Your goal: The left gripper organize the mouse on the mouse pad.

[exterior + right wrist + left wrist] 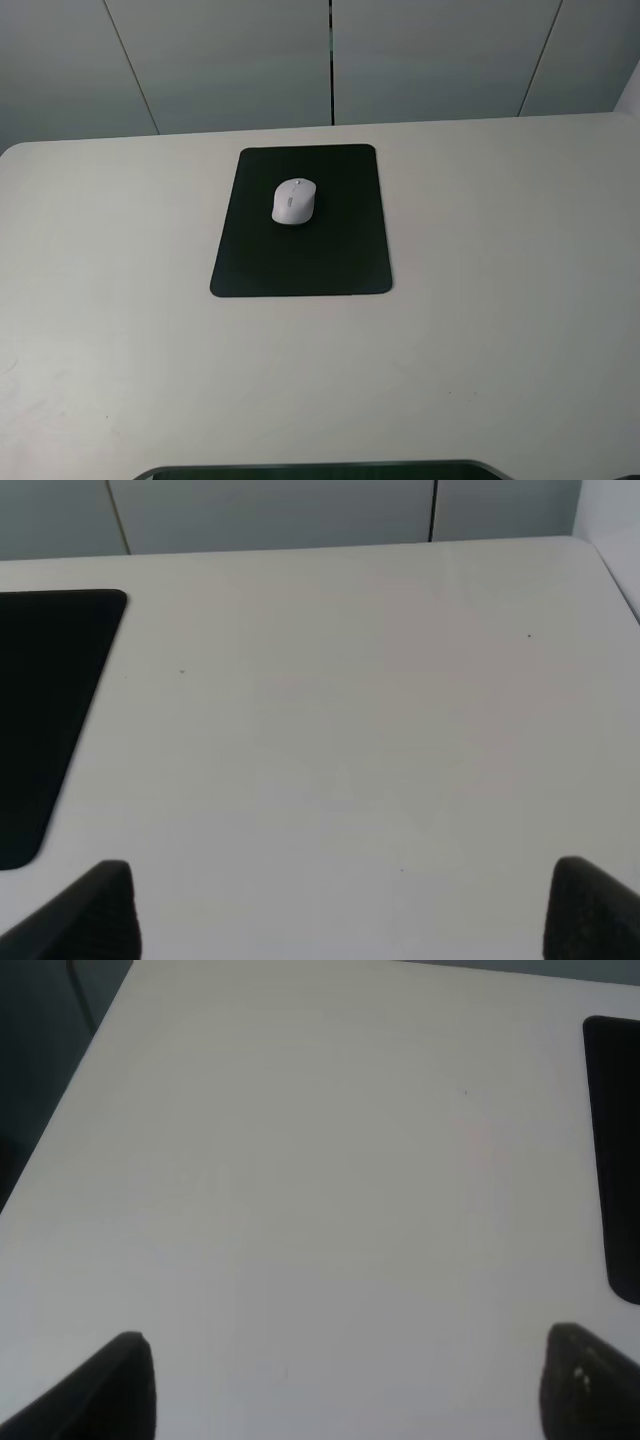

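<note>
While the mouse (pixel 294 201) sits on the mouse pad (pixel 300 255), left tool (pixel 345 1385) hovers apart.

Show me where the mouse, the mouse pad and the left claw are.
mouse (pixel 294 201), exterior high view, middle of its white shell.
mouse pad (pixel 300 260), exterior high view, bare black area nearer the camera than the mouse.
left claw (pixel 345 1385), left wrist view, midway between its two dark fingertips.

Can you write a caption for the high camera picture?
White mouse sitting on the black mouse pad on a pale table.
</note>
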`<state>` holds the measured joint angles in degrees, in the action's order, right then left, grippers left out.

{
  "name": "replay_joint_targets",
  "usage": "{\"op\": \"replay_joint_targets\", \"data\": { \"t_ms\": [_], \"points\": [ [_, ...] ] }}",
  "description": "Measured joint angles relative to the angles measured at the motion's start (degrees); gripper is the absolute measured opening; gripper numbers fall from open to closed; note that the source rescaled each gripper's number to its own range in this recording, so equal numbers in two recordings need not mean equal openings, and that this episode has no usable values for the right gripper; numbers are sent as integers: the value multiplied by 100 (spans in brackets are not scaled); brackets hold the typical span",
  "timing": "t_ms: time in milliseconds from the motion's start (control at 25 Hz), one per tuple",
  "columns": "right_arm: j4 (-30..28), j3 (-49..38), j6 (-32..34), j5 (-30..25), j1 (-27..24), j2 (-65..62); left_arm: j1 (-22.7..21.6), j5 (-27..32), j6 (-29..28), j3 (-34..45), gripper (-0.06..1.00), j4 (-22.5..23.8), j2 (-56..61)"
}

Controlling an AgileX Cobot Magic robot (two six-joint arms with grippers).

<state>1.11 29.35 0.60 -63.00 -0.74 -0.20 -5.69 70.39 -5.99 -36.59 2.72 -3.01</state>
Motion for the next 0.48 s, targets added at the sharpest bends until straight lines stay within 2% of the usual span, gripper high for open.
{"op": "replay_joint_targets", "data": {
  "t_ms": [160,480],
  "points": [
    [0,0,0,0,0,0,-4,27,107,371,99,-11,275],
    [0,0,0,0,0,0,-13,-155,426,464,99,45,303]
  ]
}}
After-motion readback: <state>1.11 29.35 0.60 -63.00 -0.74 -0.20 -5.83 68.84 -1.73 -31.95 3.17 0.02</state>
